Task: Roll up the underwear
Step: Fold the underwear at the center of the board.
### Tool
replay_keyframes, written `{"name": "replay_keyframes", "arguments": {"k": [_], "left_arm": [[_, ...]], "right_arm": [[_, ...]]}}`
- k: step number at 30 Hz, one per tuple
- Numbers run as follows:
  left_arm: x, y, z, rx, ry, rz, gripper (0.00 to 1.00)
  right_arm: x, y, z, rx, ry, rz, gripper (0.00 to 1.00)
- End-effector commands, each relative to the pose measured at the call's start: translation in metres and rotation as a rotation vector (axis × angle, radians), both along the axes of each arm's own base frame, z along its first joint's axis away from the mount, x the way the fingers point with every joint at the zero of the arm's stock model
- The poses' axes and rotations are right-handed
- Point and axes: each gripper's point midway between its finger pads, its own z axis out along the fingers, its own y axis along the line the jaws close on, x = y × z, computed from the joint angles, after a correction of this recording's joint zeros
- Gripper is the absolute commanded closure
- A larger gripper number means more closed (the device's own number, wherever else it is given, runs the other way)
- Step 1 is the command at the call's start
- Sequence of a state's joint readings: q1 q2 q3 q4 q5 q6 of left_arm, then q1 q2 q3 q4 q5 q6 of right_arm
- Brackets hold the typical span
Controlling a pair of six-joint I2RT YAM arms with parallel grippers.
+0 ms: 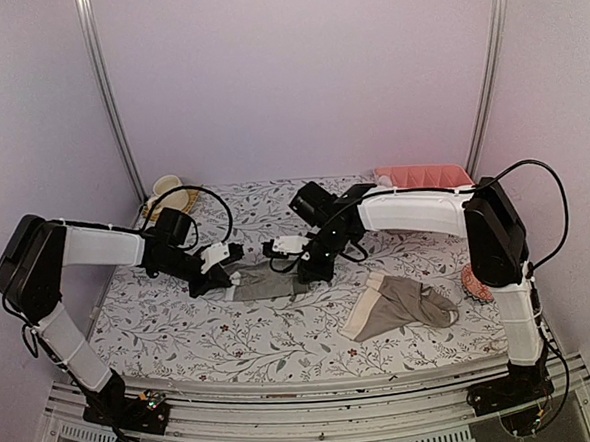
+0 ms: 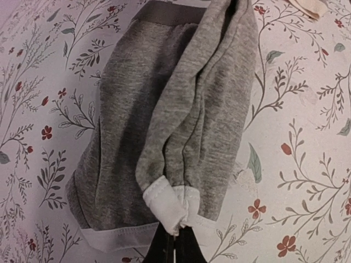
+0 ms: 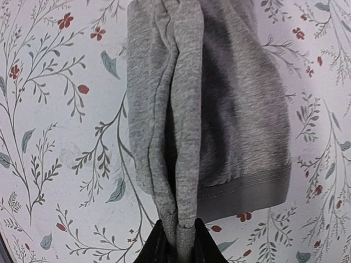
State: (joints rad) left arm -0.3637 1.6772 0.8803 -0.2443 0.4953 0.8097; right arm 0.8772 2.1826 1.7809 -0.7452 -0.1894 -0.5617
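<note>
Left gripper [image 2: 174, 242] pinches the white-edged hem of the grey brief [image 2: 164, 126]; right gripper [image 3: 178, 236] clamps its bunched opposite end. Taupe brief [image 1: 402, 305] lies well apart on the floral tablecloth [image 1: 182, 333].

Soft, even pinkish light, faint shadows, all views sharp.

In the left wrist view we see only the dark tips of the left gripper [image 2: 174, 246], cut by the bottom edge, and the grey briefs [image 2: 164, 109] run off the top. The right gripper [image 3: 176, 244] is cropped likewise. From above, the right arm [image 1: 496, 239] half hides a pink round thing [image 1: 476, 282]. We cannot identify the pale items [image 1: 170, 194] in the far left corner.
</note>
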Motion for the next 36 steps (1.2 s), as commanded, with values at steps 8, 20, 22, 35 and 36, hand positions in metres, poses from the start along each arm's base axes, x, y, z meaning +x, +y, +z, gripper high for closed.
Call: {"name": "replay_keyframes", "arguments": {"k": [8, 20, 22, 35, 36], "left_arm": [[0.034, 0.013, 0.024, -0.015, -0.078, 0.106, 1.00], [0.054, 0.020, 0.020, 0.012, -0.097, 0.178, 1.00], [0.057, 0.021, 0.016, 0.022, -0.095, 0.188, 1.00], [0.071, 0.028, 0.008, 0.049, -0.107, 0.252, 1.00], [0.073, 0.028, 0.008, 0.051, -0.109, 0.259, 1.00]], "right_arm": [[0.045, 0.004, 0.005, -0.038, -0.085, -0.042, 0.82], [0.075, 0.001, -0.020, -0.074, -0.127, -0.105, 0.82], [0.078, 0.002, -0.020, -0.069, -0.137, -0.107, 0.82], [0.092, 0.015, -0.015, -0.016, -0.187, -0.117, 0.82], [0.093, 0.015, -0.015, -0.017, -0.193, -0.122, 0.82]]}}
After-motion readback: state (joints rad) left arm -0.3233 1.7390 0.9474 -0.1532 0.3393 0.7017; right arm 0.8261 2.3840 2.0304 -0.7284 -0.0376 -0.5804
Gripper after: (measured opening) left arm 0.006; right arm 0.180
